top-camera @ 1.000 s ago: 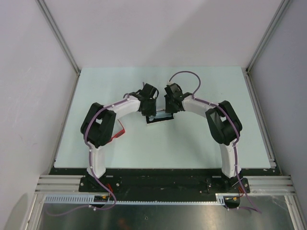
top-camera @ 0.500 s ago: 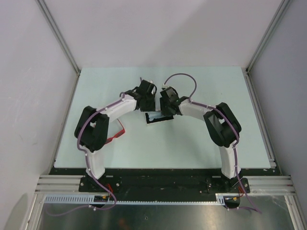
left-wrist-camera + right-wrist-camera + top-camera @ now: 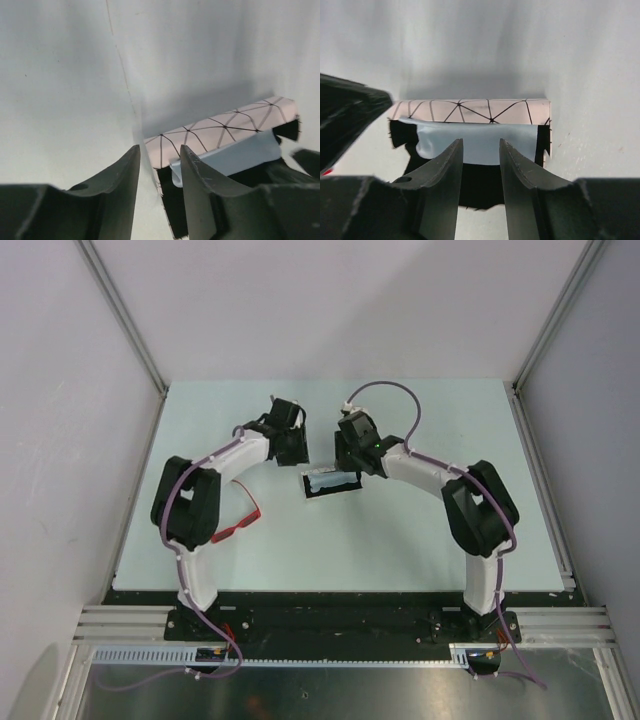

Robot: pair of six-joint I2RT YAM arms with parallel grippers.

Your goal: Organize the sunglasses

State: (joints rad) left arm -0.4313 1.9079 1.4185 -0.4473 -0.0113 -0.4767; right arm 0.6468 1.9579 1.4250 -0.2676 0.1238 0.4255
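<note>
A: Reaching in from both sides, how do the arms stand?
B: Both bent at the elbow, forearms angled inward; left gripper [image 3: 159, 150] at 11 o'clock of the white case [image 3: 318, 492], right gripper [image 3: 481, 142] at 1 o'clock.
A: And the jaws?
B: Each parted by a narrow gap, nothing pinched; the right one hangs over the blue cloth [image 3: 480, 131] in the open case.
A: The sunglasses [image 3: 243, 521]?
B: On the counter [image 3: 400, 540] at 8 o'clock of the case, beside the left arm's elbow.

The case [image 3: 470, 110] looks matt, the cloth [image 3: 480, 142] smooth, the sunglasses [image 3: 243, 525] plastic.
</note>
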